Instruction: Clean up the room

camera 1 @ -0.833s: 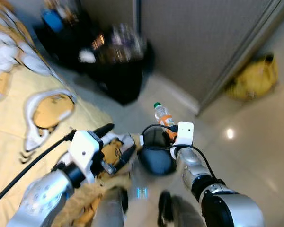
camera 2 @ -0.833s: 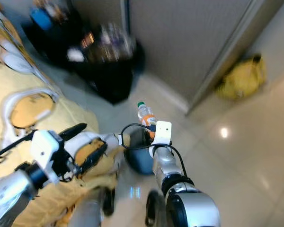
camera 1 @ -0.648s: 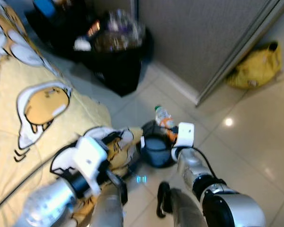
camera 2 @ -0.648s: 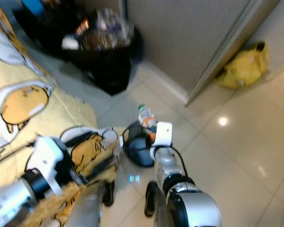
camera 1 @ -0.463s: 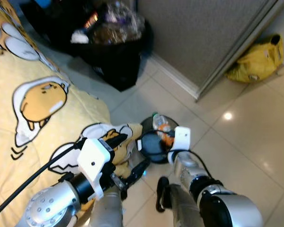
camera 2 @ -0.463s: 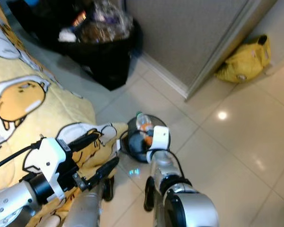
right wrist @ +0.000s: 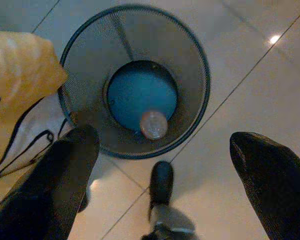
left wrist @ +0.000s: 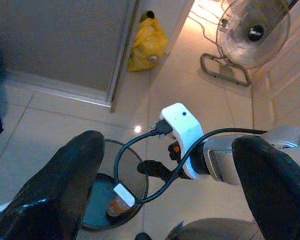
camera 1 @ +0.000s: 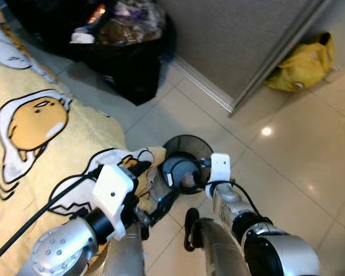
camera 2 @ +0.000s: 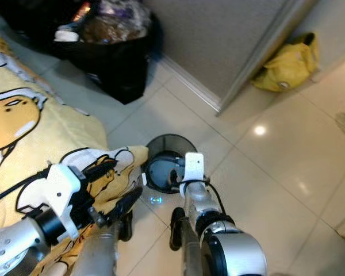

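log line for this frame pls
right gripper: open, over black mesh wastebasket | small plastic bottle: inside wastebasket | left gripper: open, idle

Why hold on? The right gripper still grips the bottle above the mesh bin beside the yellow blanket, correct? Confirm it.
Not quite. The right gripper is open and holds nothing; the bottle already lies at the bottom of the mesh bin, as the right wrist view shows. The rest stands: the gripper is above the bin, which sits beside the yellow blanket.
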`<state>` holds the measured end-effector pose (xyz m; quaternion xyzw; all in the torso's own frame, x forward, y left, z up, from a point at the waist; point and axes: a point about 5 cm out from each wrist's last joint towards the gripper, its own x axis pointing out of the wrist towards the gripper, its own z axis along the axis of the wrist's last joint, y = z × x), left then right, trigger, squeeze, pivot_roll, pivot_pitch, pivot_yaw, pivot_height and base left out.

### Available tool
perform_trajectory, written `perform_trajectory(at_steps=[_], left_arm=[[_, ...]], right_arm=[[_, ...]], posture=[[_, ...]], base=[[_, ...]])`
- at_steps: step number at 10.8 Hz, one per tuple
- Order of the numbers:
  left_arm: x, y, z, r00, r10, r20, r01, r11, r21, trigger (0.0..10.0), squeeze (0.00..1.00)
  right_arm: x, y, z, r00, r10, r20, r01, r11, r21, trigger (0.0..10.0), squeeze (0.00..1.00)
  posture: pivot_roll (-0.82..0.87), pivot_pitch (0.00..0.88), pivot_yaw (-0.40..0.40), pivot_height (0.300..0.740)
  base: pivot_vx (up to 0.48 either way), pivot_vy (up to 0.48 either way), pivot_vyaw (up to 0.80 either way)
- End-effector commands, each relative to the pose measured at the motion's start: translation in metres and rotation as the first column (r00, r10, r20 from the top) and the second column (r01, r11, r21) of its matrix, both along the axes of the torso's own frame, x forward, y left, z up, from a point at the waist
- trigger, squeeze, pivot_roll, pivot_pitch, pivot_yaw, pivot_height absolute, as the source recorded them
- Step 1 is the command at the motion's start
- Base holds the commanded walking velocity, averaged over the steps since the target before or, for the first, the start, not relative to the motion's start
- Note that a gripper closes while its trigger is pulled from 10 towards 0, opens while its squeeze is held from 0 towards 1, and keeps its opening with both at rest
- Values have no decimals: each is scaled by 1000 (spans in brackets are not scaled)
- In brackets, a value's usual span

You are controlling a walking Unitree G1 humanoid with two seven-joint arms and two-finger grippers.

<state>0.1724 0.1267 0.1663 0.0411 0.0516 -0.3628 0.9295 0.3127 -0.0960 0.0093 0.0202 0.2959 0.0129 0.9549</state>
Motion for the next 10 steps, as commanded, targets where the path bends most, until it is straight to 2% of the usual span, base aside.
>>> perform_trajectory(at_steps=[1,3,4,5,6,7,8,9,10], left_arm=[[0,-1,-7,1000,6,-30,-6,1000,4,10000,0],[9,4,-12,998,67,-13,-67,998,14,10000,0],[27,22,-22,961,276,15,-277,960,34,10000,0],[40,35,-31,904,428,-2,-428,904,-11,10000,0],[50,39,-32,857,515,-21,-514,849,-120,10000,0],[57,44,-37,821,571,10,-567,817,-108,10000,0],[62,49,-45,792,610,13,-606,789,-103,10000,0],[65,57,-57,756,654,27,-651,756,-71,10000,0],[66,66,-76,725,687,43,-687,726,-14,10000,0]], right_arm=[[-3,-2,-3,1000,15,10,-14,999,-47,10000,1000],[11,-1,14,991,65,118,-50,991,-125,10000,1000],[24,2,35,958,143,248,-97,977,-188,10000,0],[30,-5,45,934,156,321,-89,973,-213,10000,0],[33,-19,59,882,175,439,-88,973,-212,10000,0],[32,-32,66,853,149,499,-57,979,-195,10000,0],[32,-39,69,859,92,504,-21,989,-146,10000,0],[34,-41,79,828,66,557,-9,994,-105,10000,0],[34,-41,94,768,62,637,-29,998,-63,10000,0]], posture=[[325,435,-66,740],[313,392,-91,740],[275,309,-125,740],[268,232,-152,740],[271,155,-177,740],[262,100,-191,740],[253,39,-210,740],[240,5,-212,740],[233,0,-203,740]], base=[[0,0,0],[0,0,0],[0,0,0],[0,0,0],[0,0,0],[0,0,0],[0,0,0],[0,0,0],[0,0,0]])
